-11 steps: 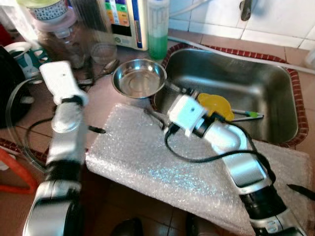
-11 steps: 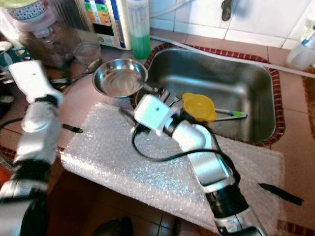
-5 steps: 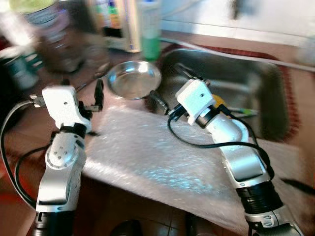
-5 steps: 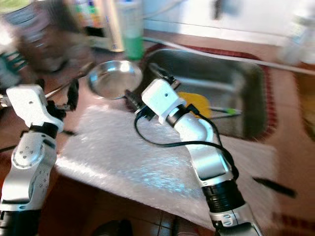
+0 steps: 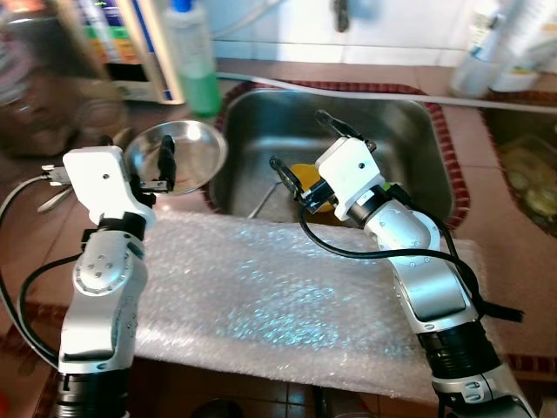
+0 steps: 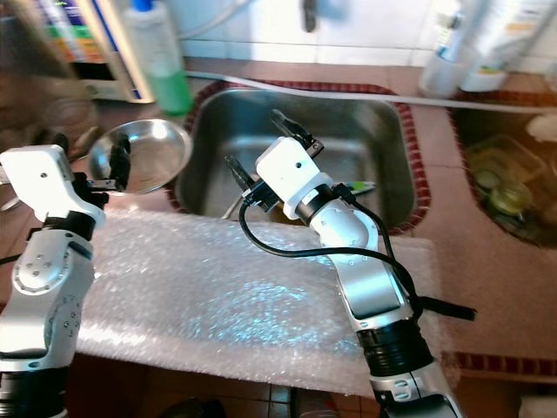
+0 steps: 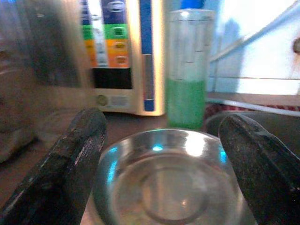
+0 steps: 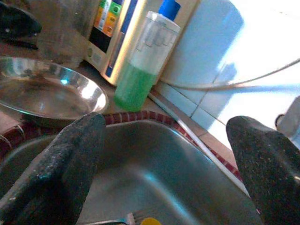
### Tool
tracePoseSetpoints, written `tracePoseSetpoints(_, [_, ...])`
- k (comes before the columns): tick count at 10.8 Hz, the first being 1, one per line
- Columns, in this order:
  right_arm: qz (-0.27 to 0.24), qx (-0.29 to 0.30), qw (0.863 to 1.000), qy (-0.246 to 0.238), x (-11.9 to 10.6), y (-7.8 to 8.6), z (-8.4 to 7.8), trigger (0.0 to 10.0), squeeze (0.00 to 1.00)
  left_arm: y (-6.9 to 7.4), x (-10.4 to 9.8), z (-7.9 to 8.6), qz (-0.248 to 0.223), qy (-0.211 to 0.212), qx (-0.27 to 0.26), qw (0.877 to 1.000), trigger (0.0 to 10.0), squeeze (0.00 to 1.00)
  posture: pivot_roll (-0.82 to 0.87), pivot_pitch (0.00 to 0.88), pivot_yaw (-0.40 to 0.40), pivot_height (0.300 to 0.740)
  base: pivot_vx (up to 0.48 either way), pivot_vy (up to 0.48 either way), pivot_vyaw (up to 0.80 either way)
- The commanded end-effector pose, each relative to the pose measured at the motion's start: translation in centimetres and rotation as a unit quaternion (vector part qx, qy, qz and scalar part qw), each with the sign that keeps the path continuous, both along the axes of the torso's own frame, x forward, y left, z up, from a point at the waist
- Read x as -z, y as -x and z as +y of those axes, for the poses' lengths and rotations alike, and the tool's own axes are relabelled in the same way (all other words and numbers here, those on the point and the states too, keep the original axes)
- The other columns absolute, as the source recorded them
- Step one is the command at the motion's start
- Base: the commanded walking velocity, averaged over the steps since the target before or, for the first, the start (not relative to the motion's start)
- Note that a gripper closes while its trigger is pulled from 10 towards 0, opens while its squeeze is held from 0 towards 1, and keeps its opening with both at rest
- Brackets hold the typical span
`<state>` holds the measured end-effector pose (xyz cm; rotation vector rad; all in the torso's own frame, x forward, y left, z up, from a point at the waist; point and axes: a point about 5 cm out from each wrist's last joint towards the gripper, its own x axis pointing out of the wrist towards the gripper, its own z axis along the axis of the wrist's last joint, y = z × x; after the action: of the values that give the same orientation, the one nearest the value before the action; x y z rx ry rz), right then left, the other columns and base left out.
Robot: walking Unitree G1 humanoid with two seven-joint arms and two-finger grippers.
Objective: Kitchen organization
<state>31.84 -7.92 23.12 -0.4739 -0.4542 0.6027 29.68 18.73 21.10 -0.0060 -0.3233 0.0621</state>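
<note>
The right gripper [image 5: 313,144], fingers spread wide, is now hovering over the sink [image 5: 409,139]; the left gripper [image 7: 164,154], also wide, is facing the steel bowl [image 5: 178,155] on the worktop [image 5: 35,235].

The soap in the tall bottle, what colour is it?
Green, under a blue cap; the bottle shows best in the left wrist view.

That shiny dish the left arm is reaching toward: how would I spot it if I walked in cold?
Start at the steel sink sunk into the tiled counter. Just off its left rim sits a shallow, round steel bowl, with the left gripper open right in front of it. Unlike the tall green soap bottle behind it, it is low, mirror-bright and empty.
</note>
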Motion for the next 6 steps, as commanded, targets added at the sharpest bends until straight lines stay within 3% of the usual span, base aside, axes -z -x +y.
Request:
tracePoseSetpoints(1, [-0.012, -0.005, 1.0, -0.004, -0.6, 0.3, 0.2, 10.0, 0.7, 0.4, -0.2, -0.4, -0.003, -0.01, 0.006, 1.0, 10.0, 0.0, -0.09, 0.196, 0.067, 0.74, 0.0, 0.0, -0.74])
tracePoseSetpoints(4, [-0.016, -0.009, 1.0, -0.005, -0.8, 0.2, 0.4, 10.0, 0.71, 0.2, -0.5, -1.0, -0.004, 0.001, 0.029, 1.0, 10.0, 0.0, -0.09, 0.196, 0.064, 0.74, 0.0, 0.0, -0.7])
tracePoseSetpoints(6, [-0.024, -0.013, 1.0, -0.004, -1.0, 0.3, 0.6, 10.0, 0.71, 0.2, -0.6, -1.4, -0.004, 0.002, 0.043, 0.999, 10.0, 0.0, -0.09, 0.193, 0.061, 0.74, 0.0, 0.0, 0.0])
